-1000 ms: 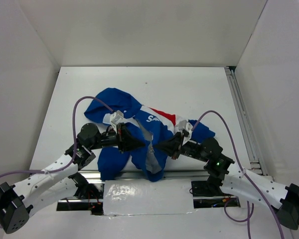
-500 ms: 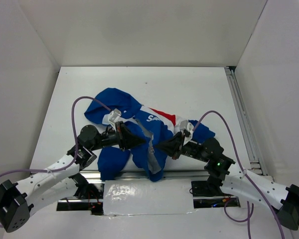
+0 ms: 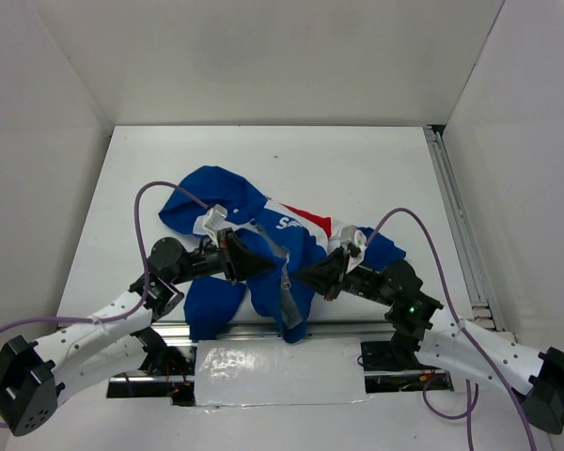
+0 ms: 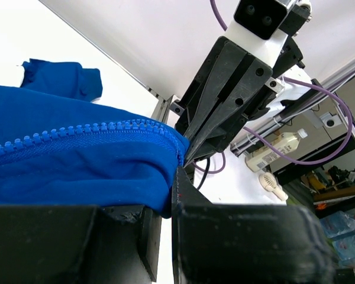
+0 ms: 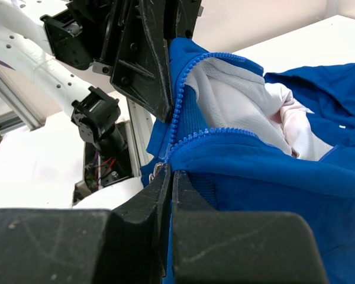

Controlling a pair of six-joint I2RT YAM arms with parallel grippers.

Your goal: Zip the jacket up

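The blue jacket (image 3: 263, 235), with a red and white chest panel, lies crumpled mid-table, and its lower edge is lifted between the arms. My left gripper (image 3: 263, 267) is shut on a fold of blue fabric (image 4: 106, 171) just below a row of zipper teeth (image 4: 77, 133). Facing it, my right gripper (image 3: 299, 274) is shut on the opposite zipper edge (image 5: 225, 133). A small metal piece (image 5: 160, 170) shows beside its fingertips. White lining (image 5: 236, 100) shows inside the open front. The two grippers stand tip to tip, a few centimetres apart.
A metal rail (image 3: 456, 216) runs along the table's right side. The aluminium bar (image 3: 338, 329) at the near edge lies under the jacket's hanging hem. White walls enclose the table on three sides.
The left arm has edged slightly upward with its fold of jacket. The right arm holds still and both grips are the same.
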